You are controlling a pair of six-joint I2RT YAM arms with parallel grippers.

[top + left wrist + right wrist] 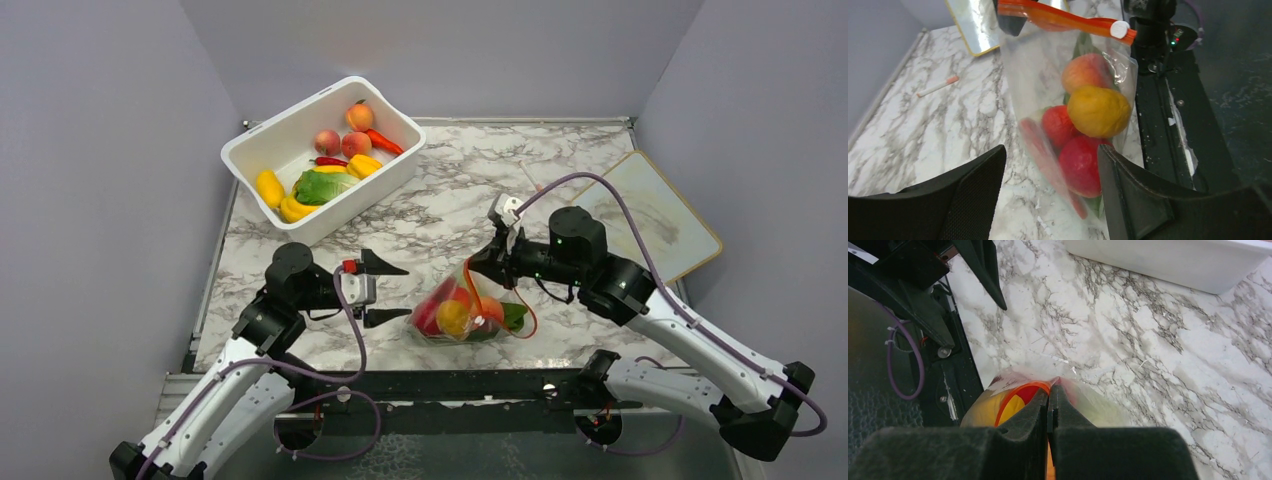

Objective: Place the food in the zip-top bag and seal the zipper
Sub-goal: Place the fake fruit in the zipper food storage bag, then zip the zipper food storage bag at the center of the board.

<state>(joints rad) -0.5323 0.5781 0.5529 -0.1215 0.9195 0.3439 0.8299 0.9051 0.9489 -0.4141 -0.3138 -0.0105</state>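
At the back left of the bench (pixel 440 190) stands a white tub (pixel 365 195) holding peaches (pixel 340 141), peppers (pixel 384 142), a cabbage (pixel 322 187) and yellow fruit (pixel 270 188). In front of it the left arm (pixel 290 285) reaches rightward, well above the bench. Its jaws are apart with nothing between them, their tips just short of the bag's near end; I cannot tell whether they touch it. The bag (pixel 470 315) is near the bench's front edge, between the two arms. Its bottom hangs clear of the marble and its mouth is lifted. Inside are a peach (pixel 1085 72), a yellow-orange fruit (pixel 1098 111), red fruit (pixel 1080 165) and some green leaf. The zipper (pixel 1058 19) runs along the raised mouth, with a white slider (pixel 1120 29) at one end; whether it is sealed I cannot tell. A thin white stick (pixel 938 87) lies on the bench beyond. The right arm (pixel 600 270) comes in from the right, its jaws pressed together on the bag's mouth edge at the orange strip. Far right lies a board (pixel 665 215).
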